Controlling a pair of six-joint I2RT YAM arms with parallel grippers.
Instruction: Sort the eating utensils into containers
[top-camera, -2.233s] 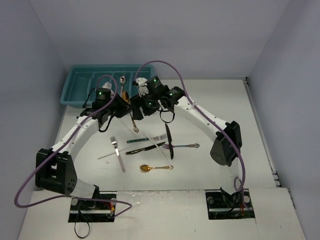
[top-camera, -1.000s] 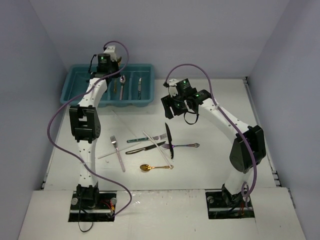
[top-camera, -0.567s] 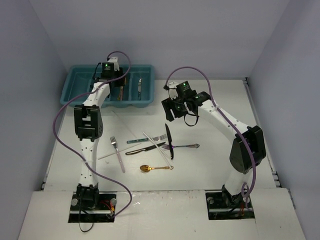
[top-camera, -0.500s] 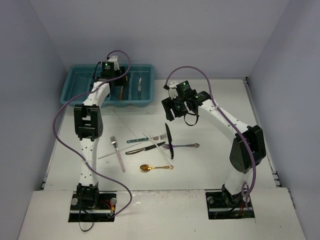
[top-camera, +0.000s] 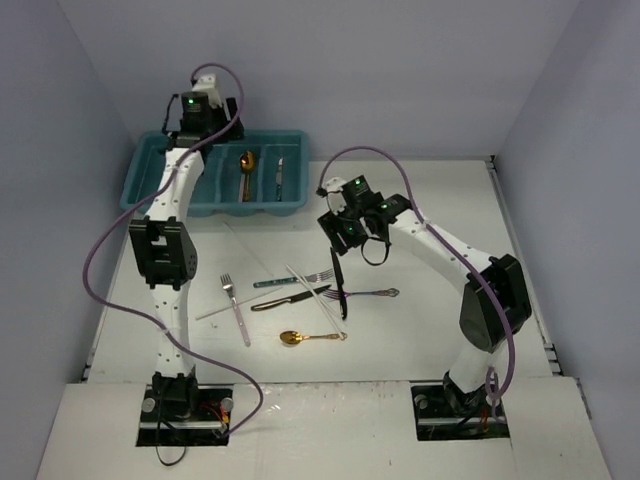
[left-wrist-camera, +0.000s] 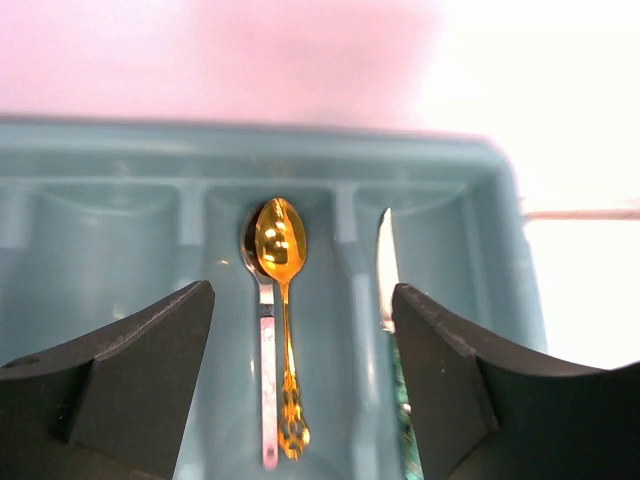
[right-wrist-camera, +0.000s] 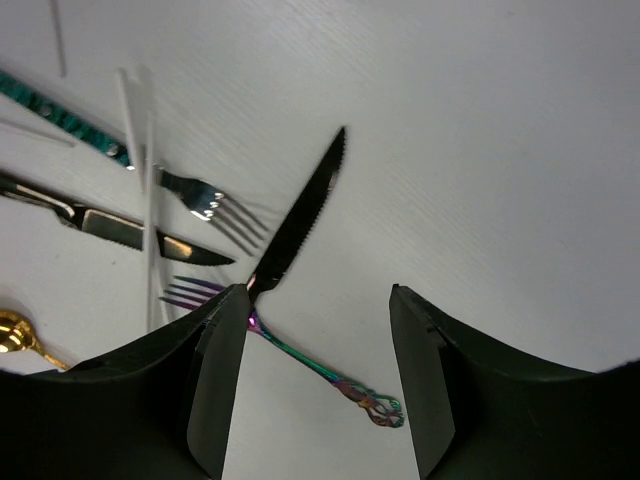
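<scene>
The teal tray sits at the back left. In the left wrist view a gold spoon lies in one compartment beside a silver spoon, and a knife lies in the compartment to the right. My left gripper hangs open and empty above them. My right gripper is open over the table, well above a black knife that crosses an iridescent fork. Its left finger appears in its wrist view close to where the two cross. More utensils lie loose on the table.
On the table are a teal-handled fork, a dark knife, a silver fork, a gold spoon and white chopsticks. Grey walls stand close on both sides.
My left gripper has opened and let the gold spoon go into the tray, then risen and drawn back. My right gripper has come down towards the black knife and narrowed slightly.
</scene>
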